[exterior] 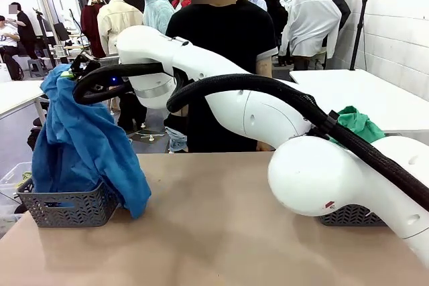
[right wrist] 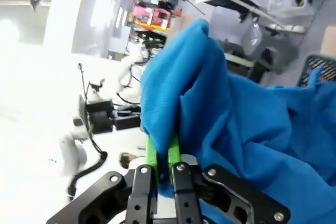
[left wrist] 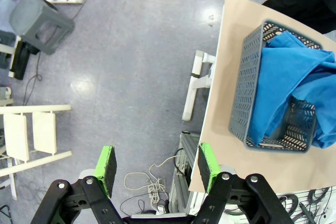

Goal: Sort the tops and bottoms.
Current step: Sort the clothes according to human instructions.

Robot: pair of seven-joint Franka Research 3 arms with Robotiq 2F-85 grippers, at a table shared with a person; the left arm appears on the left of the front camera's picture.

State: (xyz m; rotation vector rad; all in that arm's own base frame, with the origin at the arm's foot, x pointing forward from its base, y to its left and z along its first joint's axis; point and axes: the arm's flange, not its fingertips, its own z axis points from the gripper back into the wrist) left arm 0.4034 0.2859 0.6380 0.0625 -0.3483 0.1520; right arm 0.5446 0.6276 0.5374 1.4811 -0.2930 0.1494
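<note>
The right claw [right wrist: 161, 153] pinches a bright blue garment [right wrist: 247, 129] above the grey basket [exterior: 67, 209]; the left claw [left wrist: 157, 166] hangs open.

Readable text: none anywhere I can see.
Robot arm [exterior: 268, 115]: plain white shell, no lettering to make out.
Baskets [exterior: 67, 207]: grey mesh, unmarked.
Blue cloth [exterior: 80, 145]: no label visible.
Far shelves [right wrist: 152, 17]: too blurred to read.

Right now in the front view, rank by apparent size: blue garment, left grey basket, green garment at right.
1. Blue garment, largest.
2. Left grey basket.
3. Green garment, smallest, though the arm hides part of it, so its true size is unsure.
</note>
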